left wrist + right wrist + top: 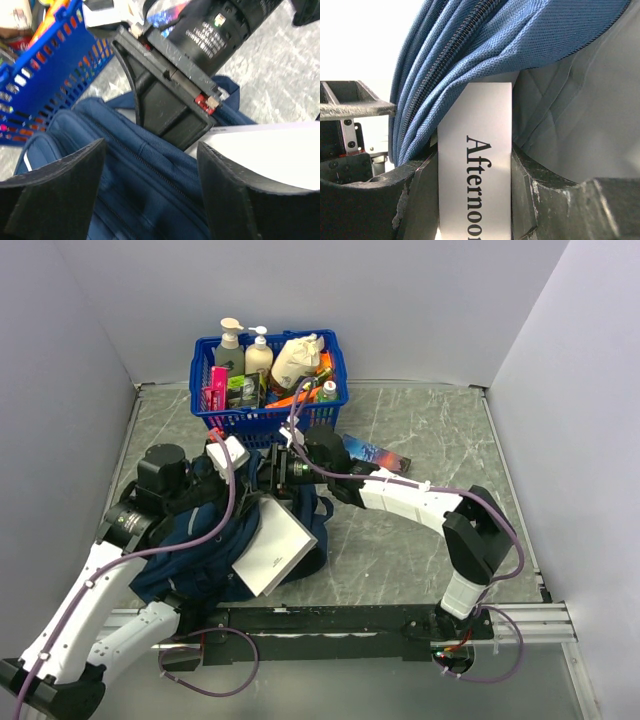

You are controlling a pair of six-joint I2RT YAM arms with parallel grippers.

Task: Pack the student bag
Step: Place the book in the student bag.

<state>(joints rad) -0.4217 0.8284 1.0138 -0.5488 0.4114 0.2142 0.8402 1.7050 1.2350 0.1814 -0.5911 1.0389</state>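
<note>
The right gripper [475,200], jaws clamped on a white book [475,125], is sliding it into the student bag [200,575] lying near-left on the bench, the left gripper [150,190] is hovering above with jaws spread, and packing is seemingly just beginning.

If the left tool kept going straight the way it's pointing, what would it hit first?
Probably the student bag: its navy fabric lies between the open fingers of the left tool. The right tool, gripping a book, sits just beyond, though depth is unclear.
</note>
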